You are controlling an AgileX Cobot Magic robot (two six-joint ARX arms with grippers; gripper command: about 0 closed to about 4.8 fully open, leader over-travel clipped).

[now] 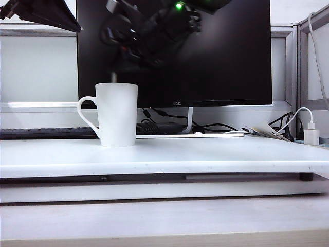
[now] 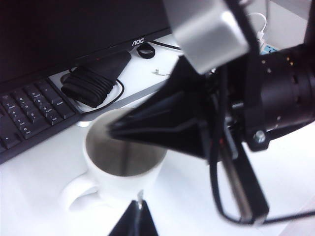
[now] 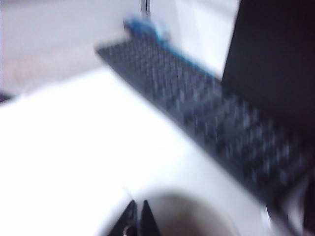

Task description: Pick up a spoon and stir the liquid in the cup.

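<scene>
The cup (image 1: pixel 117 114) is a tall white mug, standing upright on the white surface (image 1: pixel 205 154), its looped handle pointing left. A thin grey spoon (image 1: pixel 113 76) handle rises just above its rim.

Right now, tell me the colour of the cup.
Plain white, no pattern; the cup shows best in the exterior view.

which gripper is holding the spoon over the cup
The right gripper, shut on the thin spoon above the white cup; the left gripper holds nothing.
</scene>
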